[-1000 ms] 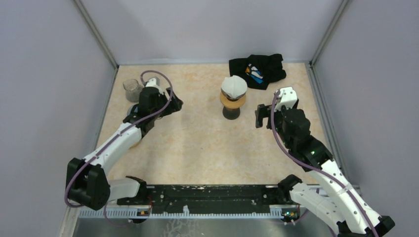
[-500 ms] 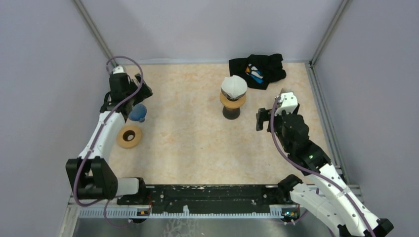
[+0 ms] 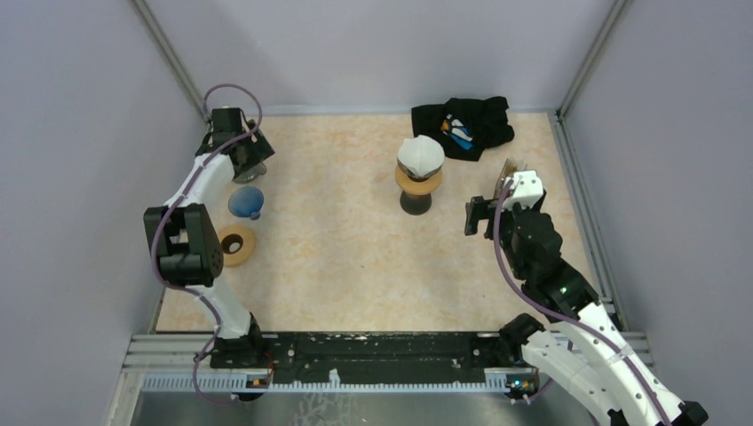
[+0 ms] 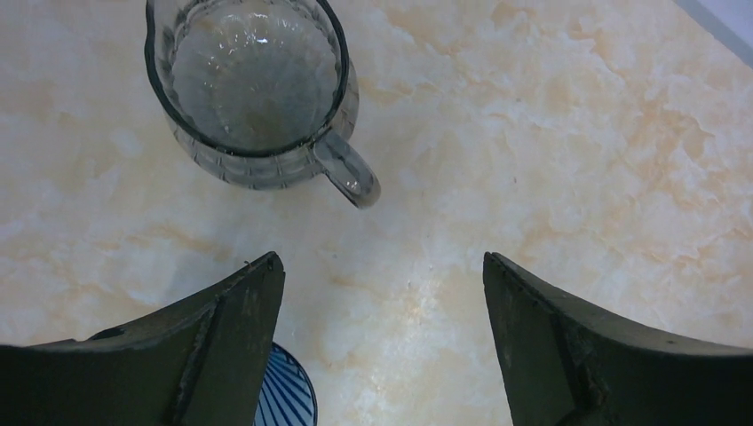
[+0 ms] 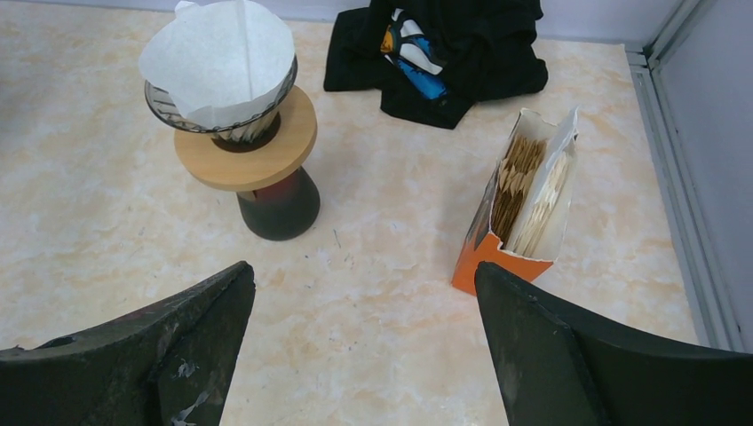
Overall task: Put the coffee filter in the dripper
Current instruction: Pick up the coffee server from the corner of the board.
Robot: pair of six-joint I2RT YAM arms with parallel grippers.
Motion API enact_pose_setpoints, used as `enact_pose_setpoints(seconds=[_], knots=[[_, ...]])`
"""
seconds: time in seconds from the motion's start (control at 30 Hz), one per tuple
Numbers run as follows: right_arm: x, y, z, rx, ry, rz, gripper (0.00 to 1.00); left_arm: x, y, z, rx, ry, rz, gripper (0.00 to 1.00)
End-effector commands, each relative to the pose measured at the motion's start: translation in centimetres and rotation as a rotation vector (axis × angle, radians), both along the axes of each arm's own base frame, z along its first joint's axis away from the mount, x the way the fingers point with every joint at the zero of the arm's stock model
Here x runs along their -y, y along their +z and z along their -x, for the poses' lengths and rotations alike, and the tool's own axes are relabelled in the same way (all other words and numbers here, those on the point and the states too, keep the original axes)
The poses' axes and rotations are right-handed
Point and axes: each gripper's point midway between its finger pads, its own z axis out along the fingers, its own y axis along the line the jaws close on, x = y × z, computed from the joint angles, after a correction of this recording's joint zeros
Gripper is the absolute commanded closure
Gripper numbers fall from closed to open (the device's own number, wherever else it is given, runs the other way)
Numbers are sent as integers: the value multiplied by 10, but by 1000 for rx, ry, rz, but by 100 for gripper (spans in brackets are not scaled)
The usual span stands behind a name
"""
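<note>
Open table [image 3: 355, 266] is seen between the left gripper [image 4: 382, 266], near the left wall [image 3: 89, 177], and the right gripper [image 5: 364, 271]. Both are spread wide, nothing held. The dripper [image 3: 417, 185] is set centre-back, well off the table's edges, the filter [image 3: 420, 155] seated in it.

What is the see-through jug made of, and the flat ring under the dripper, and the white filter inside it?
The jug: probably clear glass, glossy; the table shows through its ribbed walls. The ring: looks like pale wood, smooth and matte, though no grain is visible. The coffee filter: thin white paper, matte, with soft creases and a folded edge.
</note>
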Motion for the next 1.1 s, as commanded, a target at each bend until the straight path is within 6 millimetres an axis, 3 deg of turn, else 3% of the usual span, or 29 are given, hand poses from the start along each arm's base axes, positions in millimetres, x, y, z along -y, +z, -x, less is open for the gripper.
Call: enact_pose_setpoints(seconds=[0.0, 0.13, 0.67, 1.07], knots=[[8, 15, -3, 62, -40, -18, 6, -16, -6, -9, -45, 50, -50, 14], [10, 15, -2, 70, -49, -21, 6, -23, -24, -16, -84, 61, -84, 18], [10, 14, -1, 72, -43, -12, 6, -36, -60, -43, -152, 78, -149, 33], [11, 15, -1, 75, -44, -10, 6, -36, -73, -39, -186, 51, -165, 61]])
